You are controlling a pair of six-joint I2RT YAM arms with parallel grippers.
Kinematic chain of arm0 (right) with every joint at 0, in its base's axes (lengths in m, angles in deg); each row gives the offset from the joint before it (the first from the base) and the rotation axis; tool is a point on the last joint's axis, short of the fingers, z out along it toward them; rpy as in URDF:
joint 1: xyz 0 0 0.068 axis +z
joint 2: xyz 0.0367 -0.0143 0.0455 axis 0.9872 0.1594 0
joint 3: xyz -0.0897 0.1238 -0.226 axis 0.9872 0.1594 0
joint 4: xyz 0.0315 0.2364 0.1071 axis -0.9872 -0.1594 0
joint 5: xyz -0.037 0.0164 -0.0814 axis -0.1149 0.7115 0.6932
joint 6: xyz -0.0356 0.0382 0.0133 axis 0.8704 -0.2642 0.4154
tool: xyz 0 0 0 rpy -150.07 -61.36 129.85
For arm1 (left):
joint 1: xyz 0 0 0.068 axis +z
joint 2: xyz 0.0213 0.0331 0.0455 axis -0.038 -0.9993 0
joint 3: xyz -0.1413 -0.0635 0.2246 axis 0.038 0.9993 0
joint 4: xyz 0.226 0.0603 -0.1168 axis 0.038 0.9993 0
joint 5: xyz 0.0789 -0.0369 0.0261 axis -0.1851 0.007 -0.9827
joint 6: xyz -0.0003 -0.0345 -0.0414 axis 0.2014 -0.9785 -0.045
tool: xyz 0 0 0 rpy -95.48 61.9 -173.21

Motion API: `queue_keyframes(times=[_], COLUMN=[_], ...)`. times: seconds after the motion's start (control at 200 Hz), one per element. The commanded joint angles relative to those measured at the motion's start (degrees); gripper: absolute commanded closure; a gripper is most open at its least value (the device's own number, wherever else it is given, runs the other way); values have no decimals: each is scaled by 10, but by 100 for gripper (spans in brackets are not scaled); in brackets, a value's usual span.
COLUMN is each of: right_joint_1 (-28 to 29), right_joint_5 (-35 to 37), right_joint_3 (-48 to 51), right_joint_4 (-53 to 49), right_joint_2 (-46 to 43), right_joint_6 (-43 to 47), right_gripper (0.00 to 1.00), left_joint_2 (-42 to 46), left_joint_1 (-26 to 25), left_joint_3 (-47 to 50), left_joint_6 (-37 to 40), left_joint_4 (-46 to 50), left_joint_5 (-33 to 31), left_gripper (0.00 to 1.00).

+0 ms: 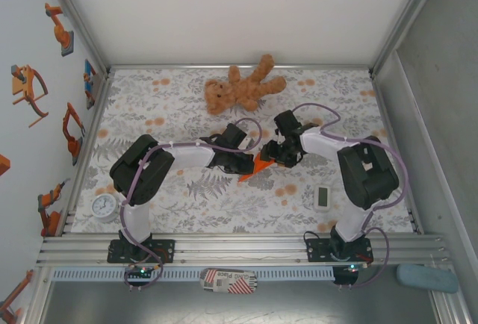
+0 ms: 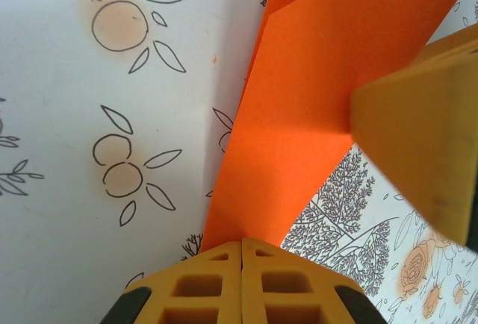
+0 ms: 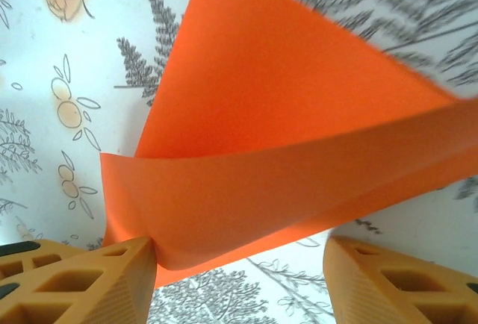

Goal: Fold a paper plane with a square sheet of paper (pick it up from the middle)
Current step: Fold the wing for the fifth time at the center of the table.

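Orange thin paper sheet (image 1: pixel 258 165), creased, mid-table at six o'clock from the brown plush teddy bear (image 1: pixel 240 89); left gripper (image 2: pixel 241 248) pinched tight on its edge, right gripper (image 3: pixel 239 257) spread apart, straddling it.

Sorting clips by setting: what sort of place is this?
Probably a robot lab test booth: a left arm and right arm bolted to a metal rail, white panel walls around a cloth-covered table, and robot stickers.

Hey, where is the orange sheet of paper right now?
In the top view the orange paper is mid-table, on the near side of the teddy bear, between the left end effector, shut on it, and the open right end effector.
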Motion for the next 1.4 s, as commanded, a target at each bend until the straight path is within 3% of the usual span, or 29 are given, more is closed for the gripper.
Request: queue_keyframes(times=[0.0,0.155,0.381,0.471,0.631,0.761,1.027,1.397], right_joint_1=[-3,-3,8,15,31,35,39,39], right_joint_5=[53,17,-2,-15,-24,-31,-41,4], right_joint_3=[30,77,104,101,85,78,72,74], right_joint_4=[52,112,166,180,194,203,200,167], right_joint_2=[-62,-107,-142,-131,-88,-63,-28,-16], right_joint_6=[7,-11,-35,-36,-42,-48,-44,-33], right_gripper=[40,58,63,66,82,89,92,93], left_joint_2=[-18,-15,-13,-14,-17,-17,-17,-17], left_joint_1=[3,4,4,4,4,3,4,4], left_joint_3=[-1,-1,-3,-3,-4,-3,-3,0], left_joint_6=[-11,-12,-12,-12,-16,-18,-19,-21], left_joint_4=[35,35,37,38,37,38,38,40], left_joint_5=[-14,-15,-15,-15,-14,-15,-15,-14], left_gripper=[93,93,93,93,94,94,95,95])
